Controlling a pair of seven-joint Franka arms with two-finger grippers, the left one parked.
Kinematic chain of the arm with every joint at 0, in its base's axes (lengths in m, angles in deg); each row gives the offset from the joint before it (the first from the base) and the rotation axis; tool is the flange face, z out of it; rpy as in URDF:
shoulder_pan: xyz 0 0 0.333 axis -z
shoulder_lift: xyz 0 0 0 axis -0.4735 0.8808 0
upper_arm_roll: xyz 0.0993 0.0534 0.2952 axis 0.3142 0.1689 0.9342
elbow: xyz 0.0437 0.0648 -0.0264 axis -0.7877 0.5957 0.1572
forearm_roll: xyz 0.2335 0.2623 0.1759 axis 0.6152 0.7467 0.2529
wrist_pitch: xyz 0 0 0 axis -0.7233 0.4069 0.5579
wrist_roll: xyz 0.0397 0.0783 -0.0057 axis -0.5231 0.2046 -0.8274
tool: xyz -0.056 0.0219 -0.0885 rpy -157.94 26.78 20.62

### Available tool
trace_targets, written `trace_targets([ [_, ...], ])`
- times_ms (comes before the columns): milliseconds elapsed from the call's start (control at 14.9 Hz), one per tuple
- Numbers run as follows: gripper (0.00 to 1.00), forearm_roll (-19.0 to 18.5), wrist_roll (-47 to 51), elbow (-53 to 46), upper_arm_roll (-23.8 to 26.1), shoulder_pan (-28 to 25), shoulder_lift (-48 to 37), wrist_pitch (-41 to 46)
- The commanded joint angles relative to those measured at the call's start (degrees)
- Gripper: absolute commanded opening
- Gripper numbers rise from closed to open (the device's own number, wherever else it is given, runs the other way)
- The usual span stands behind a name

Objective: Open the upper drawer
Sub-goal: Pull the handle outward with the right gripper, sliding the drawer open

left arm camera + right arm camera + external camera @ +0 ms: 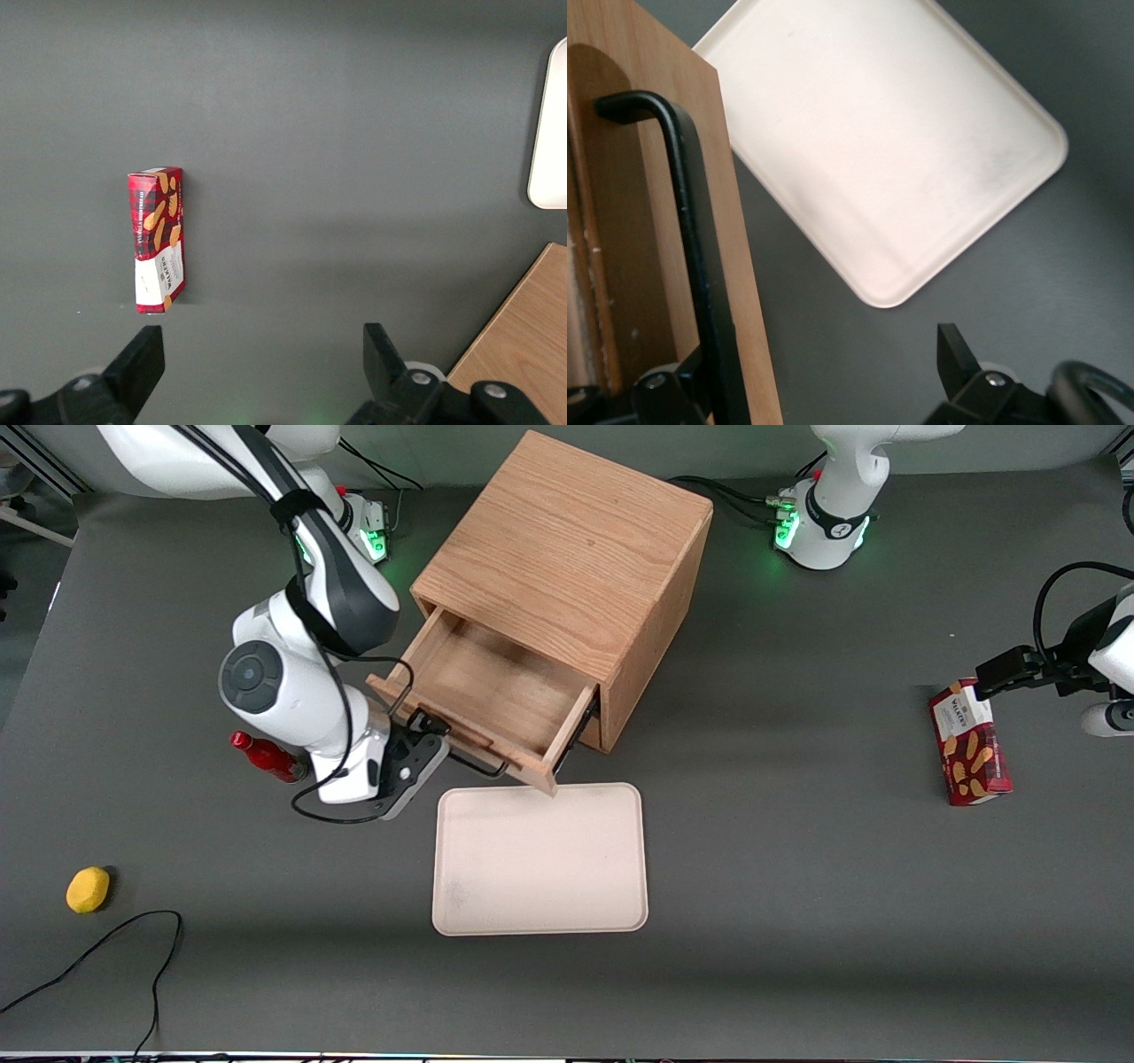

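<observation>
Judging from the upper drawer (496, 704) already drawn well out of the cabinet (567, 576), task nearly complete: claw (423, 737) spread open around the black handle (700, 266), tray (540, 859) just beside, release remaining.

A dark grey work table under soft, even light.

The table (797, 921) is covered in a matte charcoal surface that fills nearly everything I can see. A broad, faint shadow band crosses it nearer the front camera. Along the edge farthest from that camera a paler grey-green strip (576, 443) runs. Green lamp glow (784, 531) spills onto the dark surface there. A thin black cable (106, 948) loops loosely over the table toward the working arm's end. The gripper (430, 744) hangs with its fingers spread, just in front of the upper drawer (496, 691).
</observation>
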Motion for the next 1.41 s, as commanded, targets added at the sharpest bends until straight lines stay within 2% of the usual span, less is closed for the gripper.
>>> trace_targets([
  [0, 1.00, -0.4, -1.3, -2.3, -1.6, -0.2, 0.9, -1.4],
  [404, 1.00, -0.5, -1.3, -2.9, -4.1, -0.2, 2.0, -4.6],
  [1346, 1.00, -0.5, -1.2, -5.2, -6.6, -0.1, 2.7, -4.7],
])
